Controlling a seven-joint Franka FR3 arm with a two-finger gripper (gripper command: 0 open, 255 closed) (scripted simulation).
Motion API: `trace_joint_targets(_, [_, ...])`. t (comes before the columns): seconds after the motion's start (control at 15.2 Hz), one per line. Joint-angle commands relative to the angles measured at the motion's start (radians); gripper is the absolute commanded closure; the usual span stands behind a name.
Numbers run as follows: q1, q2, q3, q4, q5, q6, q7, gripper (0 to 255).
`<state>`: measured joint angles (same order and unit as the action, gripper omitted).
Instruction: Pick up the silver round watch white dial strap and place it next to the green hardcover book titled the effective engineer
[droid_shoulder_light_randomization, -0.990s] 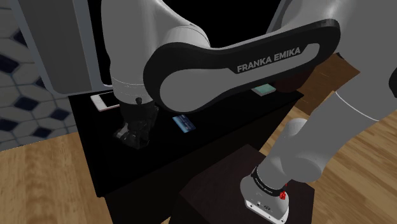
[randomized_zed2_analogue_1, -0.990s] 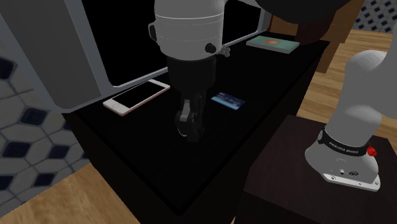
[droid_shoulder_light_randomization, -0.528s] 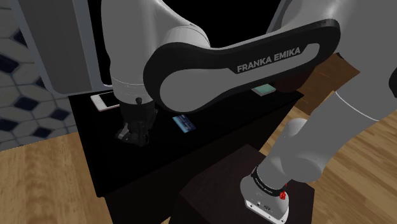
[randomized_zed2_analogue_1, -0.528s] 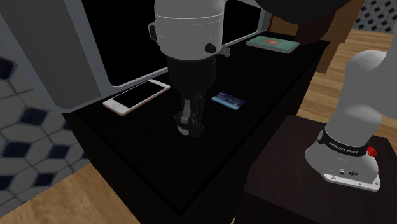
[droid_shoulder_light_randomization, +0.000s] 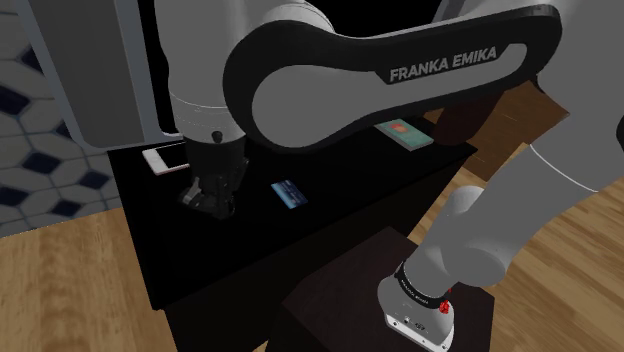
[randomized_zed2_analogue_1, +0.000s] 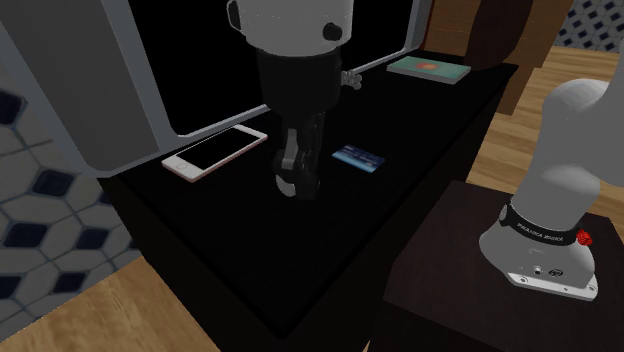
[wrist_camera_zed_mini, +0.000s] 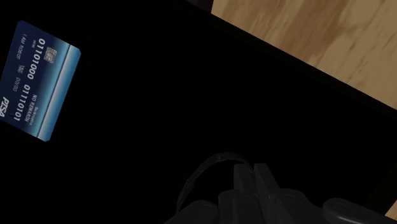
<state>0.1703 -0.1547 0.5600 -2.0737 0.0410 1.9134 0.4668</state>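
My black gripper (droid_shoulder_light_randomization: 210, 203) (randomized_zed2_analogue_1: 297, 188) hangs a little above the black table (droid_shoulder_light_randomization: 180, 255), between a phone and a bank card. In the wrist view the gripper (wrist_camera_zed_mini: 252, 177) has its fingers drawn close together, shut on the watch (wrist_camera_zed_mini: 198, 168). The watch shows as a thin dark strap loop curving out beside the fingers; its dial is hidden. The green book (droid_shoulder_light_randomization: 405, 133) (randomized_zed2_analogue_1: 430, 67) lies flat at the table's far corner, well away from the gripper.
A blue bank card (droid_shoulder_light_randomization: 288, 193) (randomized_zed2_analogue_1: 358, 158) (wrist_camera_zed_mini: 38, 79) lies close beside the gripper. A white phone (droid_shoulder_light_randomization: 165, 158) (randomized_zed2_analogue_1: 215, 150) rests on the other side, near a grey panel. Wooden floor (wrist_camera_zed_mini: 305, 32) lies past the table edge. My dark stand (randomized_zed2_analogue_1: 450, 280) is close by.
The gripper has risen off the table surface with its fingers still closed, and the arm's upper link has lifted, uncovering more of the green book.
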Motion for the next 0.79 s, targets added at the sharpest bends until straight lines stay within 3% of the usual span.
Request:
trace_joint_targets(0.0, [-0.001, -0.008, -0.004, 0.021, 0.003, -0.029, -0.006, 255])
trace_joint_targets(0.73, [-0.005, -0.020, -0.013, 0.158, 0.007, -0.176, -0.014, 255])
